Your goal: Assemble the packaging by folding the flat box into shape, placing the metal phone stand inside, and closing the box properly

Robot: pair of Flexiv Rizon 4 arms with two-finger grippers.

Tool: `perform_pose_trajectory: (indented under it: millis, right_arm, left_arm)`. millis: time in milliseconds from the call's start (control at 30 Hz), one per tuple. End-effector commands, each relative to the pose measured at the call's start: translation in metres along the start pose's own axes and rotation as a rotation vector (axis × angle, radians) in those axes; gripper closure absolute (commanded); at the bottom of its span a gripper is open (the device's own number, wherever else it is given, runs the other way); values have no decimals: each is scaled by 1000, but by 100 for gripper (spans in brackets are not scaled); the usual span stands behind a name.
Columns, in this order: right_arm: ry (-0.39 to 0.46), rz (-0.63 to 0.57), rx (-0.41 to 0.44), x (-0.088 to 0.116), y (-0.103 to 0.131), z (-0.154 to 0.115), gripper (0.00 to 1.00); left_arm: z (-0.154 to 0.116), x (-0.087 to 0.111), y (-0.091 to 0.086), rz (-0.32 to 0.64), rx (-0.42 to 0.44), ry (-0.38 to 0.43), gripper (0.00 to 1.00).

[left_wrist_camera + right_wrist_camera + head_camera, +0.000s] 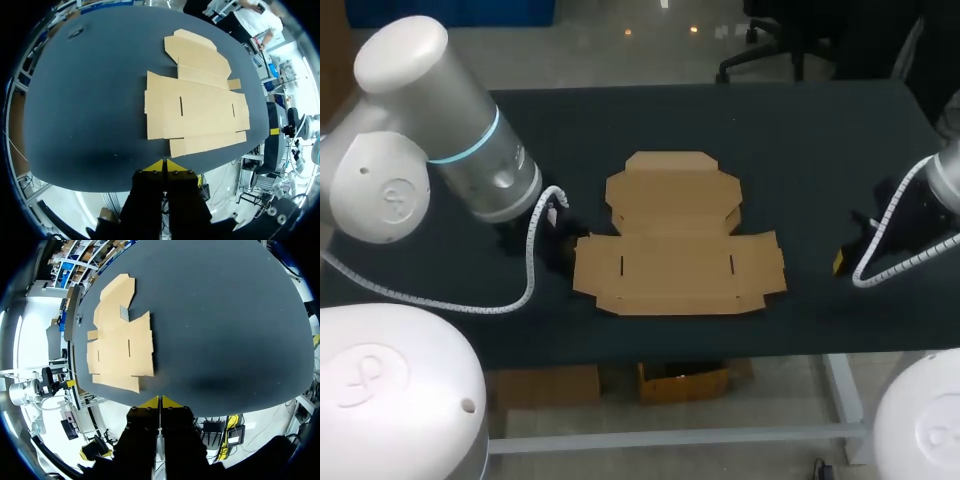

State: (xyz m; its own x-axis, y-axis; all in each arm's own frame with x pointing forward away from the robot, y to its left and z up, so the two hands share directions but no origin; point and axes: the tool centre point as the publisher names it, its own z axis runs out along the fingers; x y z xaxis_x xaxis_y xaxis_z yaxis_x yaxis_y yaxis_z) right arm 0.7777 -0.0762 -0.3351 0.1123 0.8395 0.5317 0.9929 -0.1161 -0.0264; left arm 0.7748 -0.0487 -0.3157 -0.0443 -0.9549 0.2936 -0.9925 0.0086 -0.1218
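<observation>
- Lying flat in the middle of the table (800, 140), the unfolded cardboard box (678, 262) sits between our two arms, and neither touches it.
- We judge it light and thin, bending only at its creases. It lies flush, so an outer flap edge looks like the best hold.
- Left gripper (164, 163) and right gripper (160, 401): yellow tips pressed together, holding nothing.
- We find the metal phone stand near the table's far left edge in both wrist views.

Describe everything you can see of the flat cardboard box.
The flat cardboard box is an unfolded brown die-cut sheet lying flat near the middle of the dark table. A wide panel with two short slits and side flaps lies nearer the robot; a narrower lid panel with clipped corners extends away. Only the table touches it.
</observation>
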Motion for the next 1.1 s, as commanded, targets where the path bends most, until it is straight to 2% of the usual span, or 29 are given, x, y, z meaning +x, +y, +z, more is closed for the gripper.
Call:
perform_pose_trajectory:
  millis: [33, 267, 733, 1100]
  right_arm:
    - [5, -1, -3, 1, -2, 7, 100]
    - [28, 12, 1, -2, -5, 19, 100]
    - [56, 27, 13, 2, -10, 47, 100]
    - [58, -29, 29, 6, -7, 66, 100]
  left_arm:
    - [2, -5, 9, -1, 17, 24, 100]
    - [12, -4, 15, 0, 30, 37, 100]
    - [38, -2, 11, 26, -16, 117, 100]
    - [49, 0, 14, 33, -47, 150, 100]
